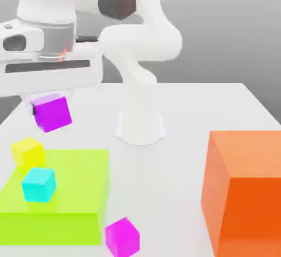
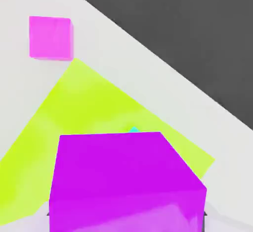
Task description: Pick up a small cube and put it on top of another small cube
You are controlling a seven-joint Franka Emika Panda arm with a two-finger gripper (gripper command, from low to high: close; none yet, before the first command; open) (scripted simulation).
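Yellow cube & cyan cube on slab; orange block far.

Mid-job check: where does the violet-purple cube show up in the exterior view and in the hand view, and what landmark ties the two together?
Exterior view: the violet-purple cube hangs under the hand at upper left, off the table, above the yellow cube.
Hand view: it sits big and close in the foreground.
Shared landmark: the lime-green slab, with the magenta cube just off its edge.
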